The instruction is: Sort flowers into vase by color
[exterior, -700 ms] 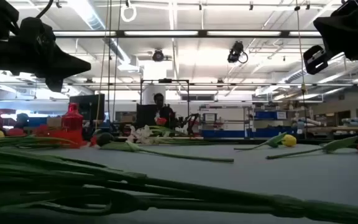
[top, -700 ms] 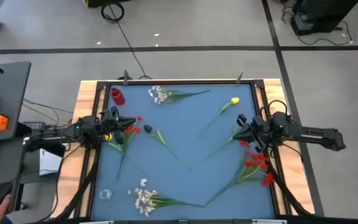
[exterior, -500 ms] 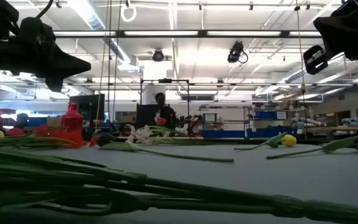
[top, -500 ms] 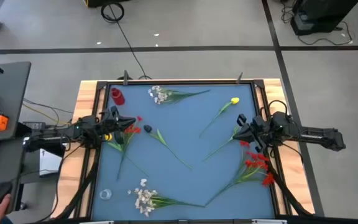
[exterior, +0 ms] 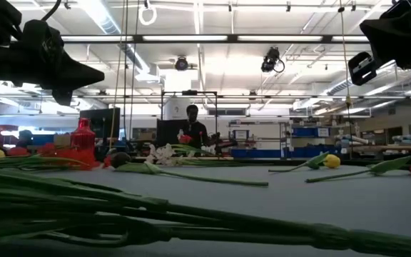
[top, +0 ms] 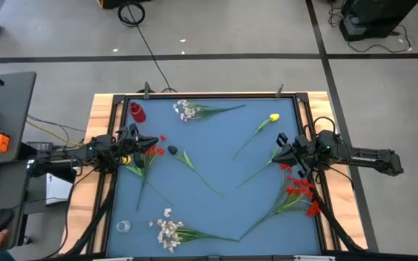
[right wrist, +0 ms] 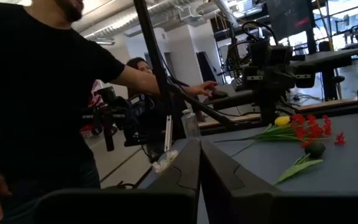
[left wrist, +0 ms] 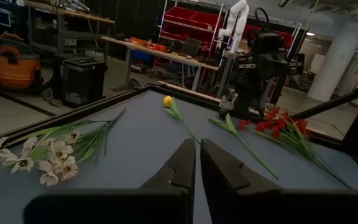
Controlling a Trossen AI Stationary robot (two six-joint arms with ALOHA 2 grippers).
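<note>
The small red vase [top: 137, 112] stands upright at the table's far left corner. Flowers lie flat on the blue mat: white clusters at the far edge [top: 186, 110] and the near edge [top: 169, 230], a yellow tulip [top: 273, 117], a dark bud [top: 173, 151], a red spray [top: 152, 151] at the left, and red sprays [top: 300, 190] at the right. My left gripper [top: 154, 142] hovers shut above the left red spray. My right gripper [top: 275, 156] hovers shut above a green stem, just beyond the right red sprays. Both hang well above the mat in the low view.
A small clear glass vase sits near the mat's near left corner. A raised black frame [top: 100, 109] borders the mat. People [right wrist: 36, 93] stand beyond the table's left side. The mat's middle [top: 216, 159] holds only thin stems.
</note>
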